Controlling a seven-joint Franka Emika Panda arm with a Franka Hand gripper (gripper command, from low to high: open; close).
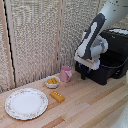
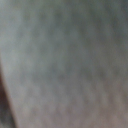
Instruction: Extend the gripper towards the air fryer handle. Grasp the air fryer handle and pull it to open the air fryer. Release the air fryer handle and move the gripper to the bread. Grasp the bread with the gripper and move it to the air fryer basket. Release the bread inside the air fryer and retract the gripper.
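The tool [image 1: 83,73] is seen at the air fryer [image 1: 111,60]; its opening cannot be told. The rigid handle, hidden, would be gripped mid-bar.

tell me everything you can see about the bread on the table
The bread is a small golden-yellow rectangular block lying flat on the wooden table, angled diagonally. It sits just to the exterior view's right of the floral-rimmed plate and in front of the small white bowl of orange-yellow bits, apart from both as far as I can tell. Nothing grips it; the gripper is away by the air fryer. The wrist view is only blur.
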